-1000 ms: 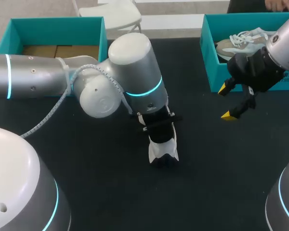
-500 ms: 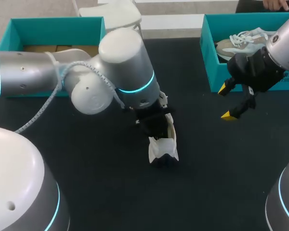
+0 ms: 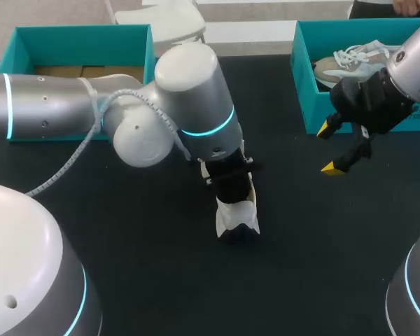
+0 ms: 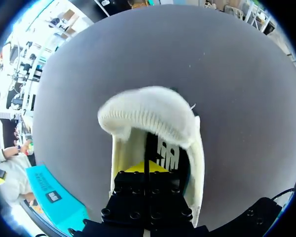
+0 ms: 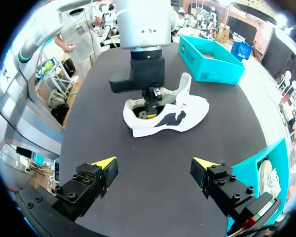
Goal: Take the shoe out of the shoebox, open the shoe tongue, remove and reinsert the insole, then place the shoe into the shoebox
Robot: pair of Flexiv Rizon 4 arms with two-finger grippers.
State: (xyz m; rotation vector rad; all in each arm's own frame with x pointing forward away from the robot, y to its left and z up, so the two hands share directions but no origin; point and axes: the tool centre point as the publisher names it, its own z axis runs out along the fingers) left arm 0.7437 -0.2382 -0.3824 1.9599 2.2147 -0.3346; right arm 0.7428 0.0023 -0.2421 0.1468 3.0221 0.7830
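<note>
A white shoe [image 3: 238, 218] lies on the black table near the middle, its tongue [image 4: 150, 112] folded forward over the toe. My left gripper [image 3: 231, 192] comes down into the shoe's opening. Its yellow tips [image 4: 147, 168] are pressed together inside the shoe. Whether they pinch the insole I cannot see. From the right wrist view the shoe [image 5: 185, 116] lies on its sole with the left gripper [image 5: 150, 101] in its heel opening. My right gripper [image 3: 329, 148] hangs open and empty above the table, in front of the right shoebox [image 3: 302, 84].
The right teal shoebox holds a second, beige and white laced shoe [image 3: 350, 59]. A second teal box [image 3: 84, 33] stands at the back left, with brown paper inside. Bare black tabletop lies between my right gripper [image 5: 154, 165] and the white shoe.
My left arm's wrist leaned to the left half a second ago and has come back over the shoe. The shoe and the right arm have not moved.
</note>
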